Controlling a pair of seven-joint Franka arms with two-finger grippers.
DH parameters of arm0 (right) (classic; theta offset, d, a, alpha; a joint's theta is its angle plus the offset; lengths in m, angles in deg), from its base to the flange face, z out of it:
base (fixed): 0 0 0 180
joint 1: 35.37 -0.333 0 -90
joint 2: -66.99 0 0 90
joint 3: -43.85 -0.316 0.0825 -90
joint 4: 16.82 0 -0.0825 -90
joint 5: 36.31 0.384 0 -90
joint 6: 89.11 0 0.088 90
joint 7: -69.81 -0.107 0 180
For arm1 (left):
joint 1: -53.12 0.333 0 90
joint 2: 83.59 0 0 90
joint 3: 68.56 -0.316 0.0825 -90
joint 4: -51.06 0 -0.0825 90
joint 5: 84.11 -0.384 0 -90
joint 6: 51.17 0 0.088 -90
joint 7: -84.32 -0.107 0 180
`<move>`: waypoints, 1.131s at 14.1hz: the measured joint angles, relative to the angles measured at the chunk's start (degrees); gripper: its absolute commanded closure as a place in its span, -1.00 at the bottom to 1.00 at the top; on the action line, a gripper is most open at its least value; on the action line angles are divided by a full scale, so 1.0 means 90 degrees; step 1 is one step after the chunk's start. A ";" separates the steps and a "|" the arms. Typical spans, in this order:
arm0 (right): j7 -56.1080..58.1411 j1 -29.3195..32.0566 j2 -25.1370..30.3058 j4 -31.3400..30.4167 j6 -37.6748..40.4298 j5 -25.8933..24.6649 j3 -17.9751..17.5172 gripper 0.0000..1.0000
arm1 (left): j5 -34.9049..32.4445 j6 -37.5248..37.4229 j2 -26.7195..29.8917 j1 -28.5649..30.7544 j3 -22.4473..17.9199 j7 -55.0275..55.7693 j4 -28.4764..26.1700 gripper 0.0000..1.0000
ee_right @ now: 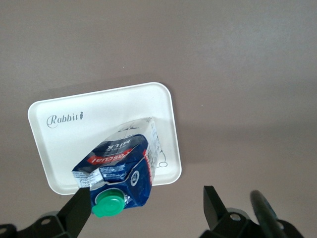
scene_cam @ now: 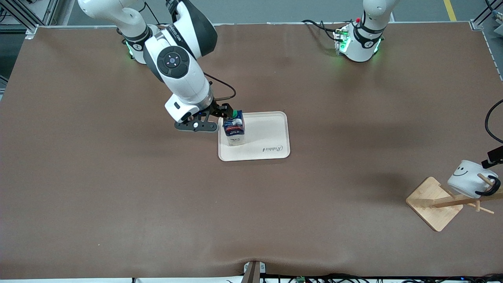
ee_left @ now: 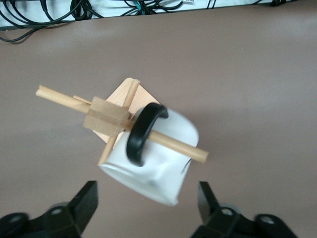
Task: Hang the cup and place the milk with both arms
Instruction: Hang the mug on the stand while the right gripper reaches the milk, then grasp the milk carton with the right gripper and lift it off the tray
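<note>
The white cup (scene_cam: 465, 179) with a smiley face hangs by its black handle on a peg of the wooden rack (scene_cam: 432, 202) near the left arm's end of the table. In the left wrist view the cup (ee_left: 158, 168) hangs tilted on the peg. My left gripper (ee_left: 147, 192) is open and empty, its fingers apart on both sides of the cup's body without touching it. It barely shows at the front view's edge (scene_cam: 496, 155). The blue milk carton (scene_cam: 234, 129) stands on the white tray (scene_cam: 267, 133). My right gripper (scene_cam: 224, 113) is open beside the carton's green cap (ee_right: 108, 204). The carton (ee_right: 124, 163) sits close to one finger (ee_right: 79, 208).
The tray (ee_right: 99, 129) lies mid-table, with "Rabbit" printed on it. The carton stands at its edge toward the right arm's end. The rack (ee_left: 106, 119) has a square wooden base and several pegs. Brown table cloth surrounds both.
</note>
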 measured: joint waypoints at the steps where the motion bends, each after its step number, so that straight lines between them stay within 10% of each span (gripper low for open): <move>1: -0.0215 -0.0085 -0.0053 -0.0001 -0.0123 0.0001 -0.0001 -1.00 | 0.0000 -0.0030 0.0034 -0.0002 0.0060 0.0215 0.0002 -1.00; 9: -0.0984 -0.0737 -0.0693 -0.0012 -0.0668 -0.0514 0.0004 -0.92 | 0.0001 -0.0852 0.0557 -0.0018 0.0483 0.2008 0.0017 -1.00; 11: -0.1238 -0.0788 -0.0741 -0.0012 -0.0750 -0.0647 0.0006 0.74 | 0.0001 -0.1002 0.0790 -0.0029 0.0583 0.2315 0.0019 -1.00; 12: -0.1305 -0.0821 -0.0764 -0.0012 -0.0772 -0.0676 0.0006 1.00 | 0.0001 -0.1138 0.0909 -0.0036 0.0600 0.2378 0.0018 -1.00; 16: -0.1421 -0.0764 -0.0758 0.0132 -0.0681 -0.0684 0.0112 1.00 | 0.0001 -0.1445 0.1171 -0.0052 0.0733 0.2470 0.0017 -1.00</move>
